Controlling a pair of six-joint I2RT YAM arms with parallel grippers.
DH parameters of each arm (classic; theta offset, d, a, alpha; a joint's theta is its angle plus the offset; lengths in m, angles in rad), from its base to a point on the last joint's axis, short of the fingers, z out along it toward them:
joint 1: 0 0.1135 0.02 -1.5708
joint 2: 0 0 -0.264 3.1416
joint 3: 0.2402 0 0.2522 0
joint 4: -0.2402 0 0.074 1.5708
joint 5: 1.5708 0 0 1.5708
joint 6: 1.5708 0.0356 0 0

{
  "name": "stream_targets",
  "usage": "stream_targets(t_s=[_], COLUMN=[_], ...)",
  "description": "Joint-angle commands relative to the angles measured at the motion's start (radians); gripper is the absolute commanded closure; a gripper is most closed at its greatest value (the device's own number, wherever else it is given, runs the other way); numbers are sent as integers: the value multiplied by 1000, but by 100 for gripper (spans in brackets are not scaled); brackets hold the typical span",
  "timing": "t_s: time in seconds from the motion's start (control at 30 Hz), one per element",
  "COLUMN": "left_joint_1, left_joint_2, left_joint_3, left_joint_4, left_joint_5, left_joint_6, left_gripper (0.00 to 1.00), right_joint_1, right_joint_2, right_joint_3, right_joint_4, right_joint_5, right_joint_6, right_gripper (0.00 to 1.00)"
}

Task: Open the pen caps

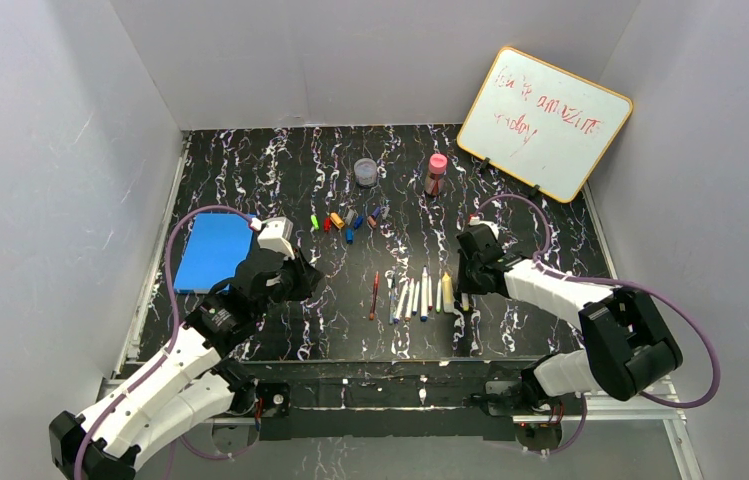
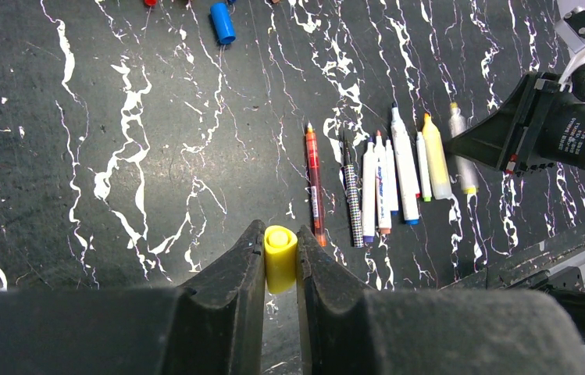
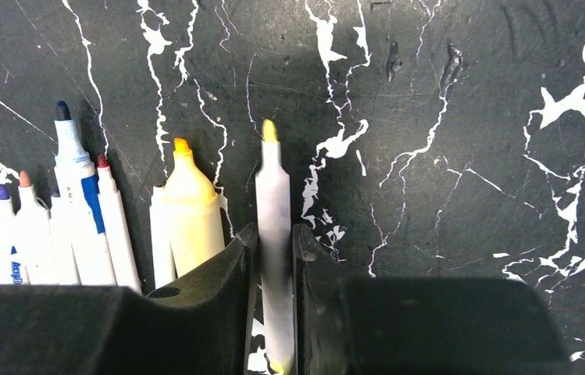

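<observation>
My left gripper is shut on a yellow pen cap, held above the table left of the pens; it shows in the top view. My right gripper is opening around a white pen with a bare yellow tip, at the right end of the pen row; it shows in the top view. The other pens lie side by side, uncapped, tips pointing away. Several loose caps in orange, blue, green and red lie farther back; a blue one shows in the left wrist view.
A blue pad lies at the left. A round clear jar and a pink-capped bottle stand at the back. A whiteboard leans at the back right. White walls enclose the table.
</observation>
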Motion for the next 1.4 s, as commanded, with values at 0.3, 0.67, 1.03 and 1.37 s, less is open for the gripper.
stream_targets(t_s=[0.3,0.67,1.03,1.37], left_joint_1=[2,1,206,381], left_joint_2=[15,267,708,997], left_joint_3=[-5,91,317,489], left_joint_4=[-12,37,19,44], left_joint_5=[-23,-178,-245,-103], left_joint_6=[-2,-50,-109,-41], left_gripper=[100,100,100,100], right_joint_1=[-6,-9,-8,-8], right_joint_2=[-45,-206,-489,-633], right_joint_3=[-31,98,53,-54], right_joint_4=[6,-143,-165,-44], right_joint_5=[-9,50,113,-87], right_joint_6=[36,83,164,101], right_gripper=[64,46,2,2])
